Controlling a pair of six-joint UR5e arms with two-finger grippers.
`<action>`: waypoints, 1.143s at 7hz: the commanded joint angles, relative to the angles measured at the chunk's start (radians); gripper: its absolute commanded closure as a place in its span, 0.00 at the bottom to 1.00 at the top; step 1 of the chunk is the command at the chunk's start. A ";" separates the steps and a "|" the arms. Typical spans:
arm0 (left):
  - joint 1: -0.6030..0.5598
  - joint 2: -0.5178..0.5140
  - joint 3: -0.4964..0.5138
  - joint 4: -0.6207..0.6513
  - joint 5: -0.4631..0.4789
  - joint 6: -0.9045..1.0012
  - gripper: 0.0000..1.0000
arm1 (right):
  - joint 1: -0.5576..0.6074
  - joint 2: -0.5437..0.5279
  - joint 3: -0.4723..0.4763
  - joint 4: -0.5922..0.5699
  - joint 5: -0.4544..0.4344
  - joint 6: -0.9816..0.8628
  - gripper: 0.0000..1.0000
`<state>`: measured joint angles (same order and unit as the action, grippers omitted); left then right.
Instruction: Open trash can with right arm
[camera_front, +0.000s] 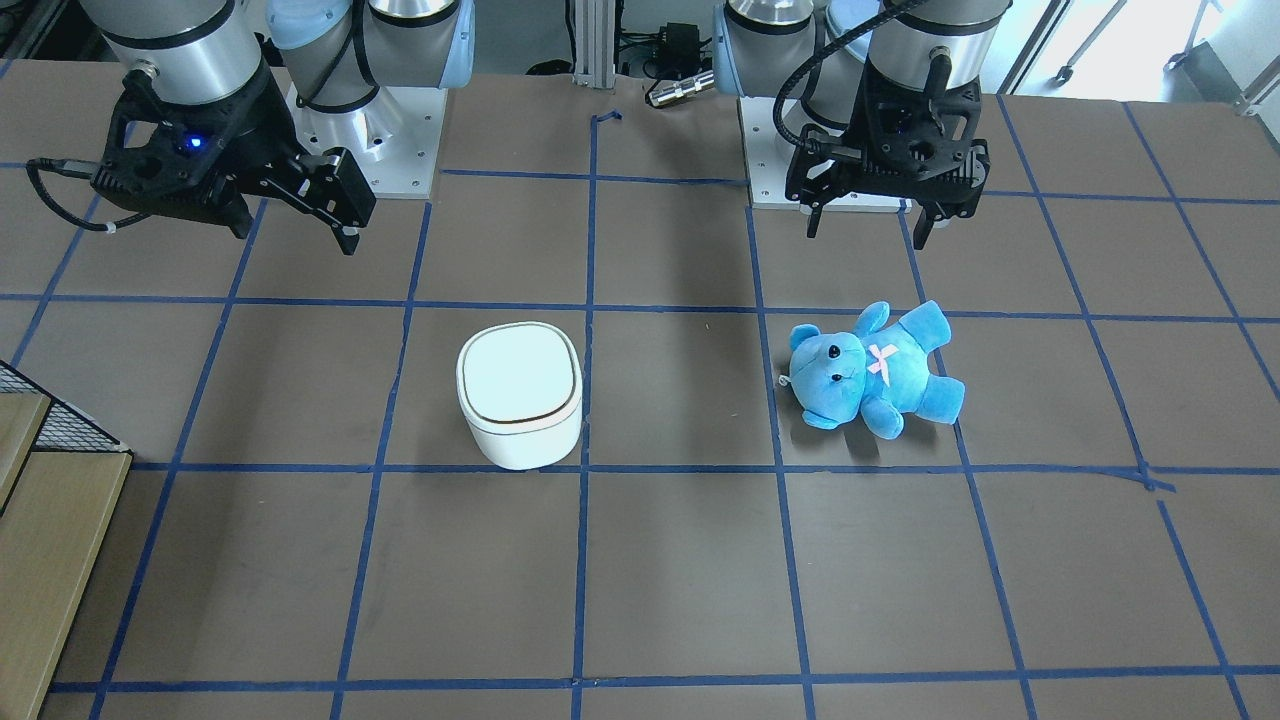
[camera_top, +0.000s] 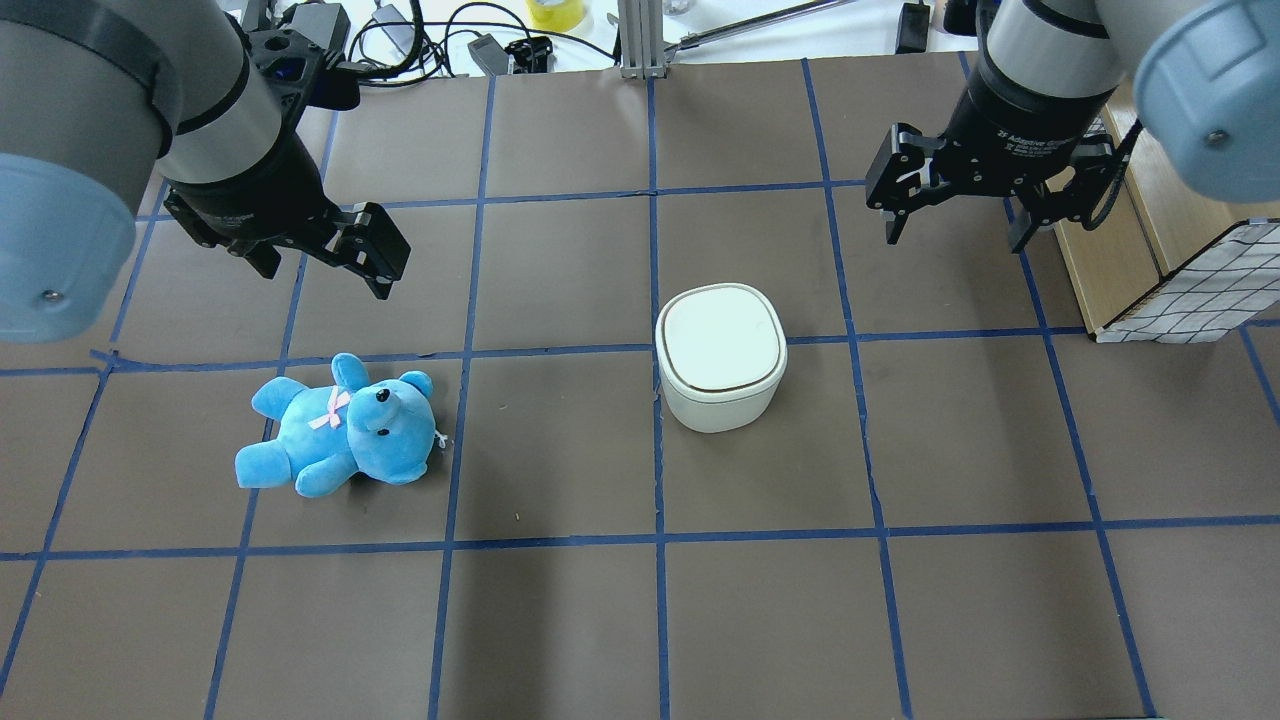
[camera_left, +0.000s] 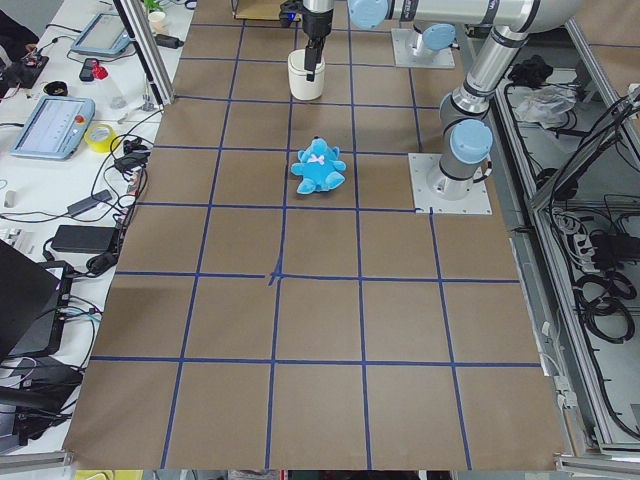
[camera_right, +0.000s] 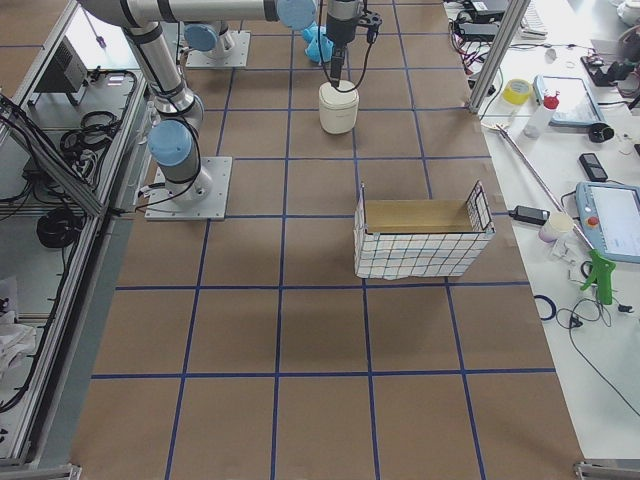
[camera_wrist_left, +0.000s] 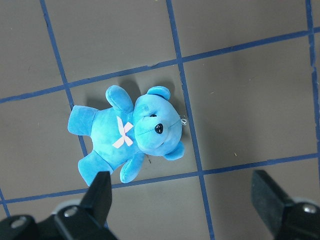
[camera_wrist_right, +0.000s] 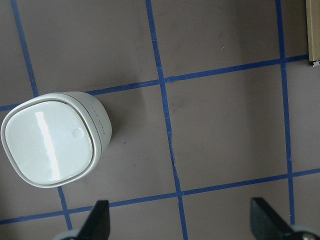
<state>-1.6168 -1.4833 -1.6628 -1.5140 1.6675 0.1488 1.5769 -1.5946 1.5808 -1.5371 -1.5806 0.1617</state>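
Note:
The white trash can (camera_top: 718, 355) stands near the table's middle with its lid closed; it also shows in the front view (camera_front: 520, 395) and the right wrist view (camera_wrist_right: 50, 145). My right gripper (camera_top: 955, 240), with a blue light in the front view (camera_front: 295, 235), hangs open and empty above the table. It is to the right of the can, apart from it. Its fingers (camera_wrist_right: 97, 220) frame bare table beside the can. My left gripper (camera_top: 325, 280) is open and empty, hovering above the blue teddy bear (camera_top: 340, 425).
The teddy (camera_wrist_left: 127, 132) lies on its back on the left half of the table. A wire-mesh basket (camera_top: 1190, 290) with wooden panels stands at the right end, beyond my right gripper. Blue tape lines grid the brown table (camera_top: 560, 620).

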 joint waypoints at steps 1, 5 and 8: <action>0.000 0.000 0.000 0.000 0.000 0.000 0.00 | -0.002 0.001 0.001 -0.001 0.001 0.001 0.00; 0.000 0.000 0.000 0.000 0.000 0.000 0.00 | 0.000 0.001 0.001 -0.003 0.007 -0.001 0.00; 0.000 0.000 0.000 0.000 0.000 0.000 0.00 | 0.000 -0.002 -0.001 0.000 -0.002 -0.001 0.00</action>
<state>-1.6168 -1.4833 -1.6628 -1.5141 1.6675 0.1488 1.5769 -1.5952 1.5812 -1.5387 -1.5814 0.1611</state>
